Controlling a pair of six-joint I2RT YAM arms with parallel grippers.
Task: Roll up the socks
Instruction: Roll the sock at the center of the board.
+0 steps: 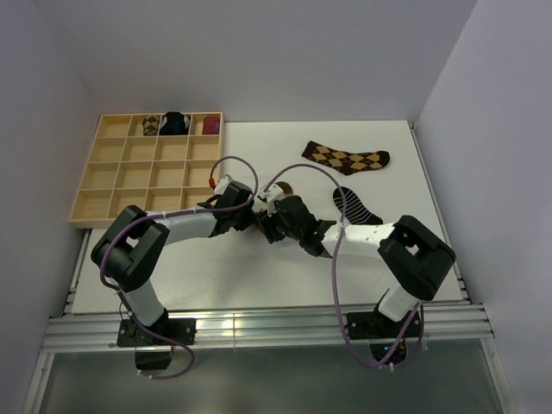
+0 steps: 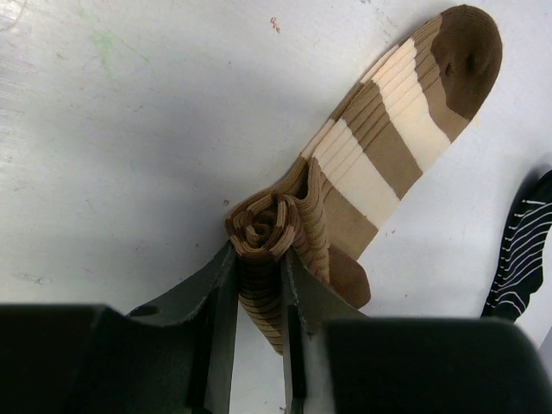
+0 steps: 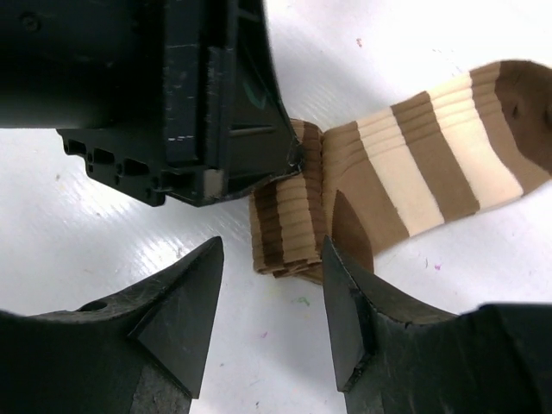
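Brown-striped sock half rolled, black sock beside, argyle sock beyond

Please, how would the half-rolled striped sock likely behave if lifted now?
Probably floppy: the striped sock is soft ribbed knit, so its flat toe end would dangle. Its rolled end, pinched in the left tool, may loosen if released.

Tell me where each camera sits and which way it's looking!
Top: high behind, looking down at the table; left arm and right arm show.
Left wrist: on left arm, looking along the left hand pinching the rolled striped sock.
Right wrist: above the open right hand, facing that roll.
Both wrists share the sock.
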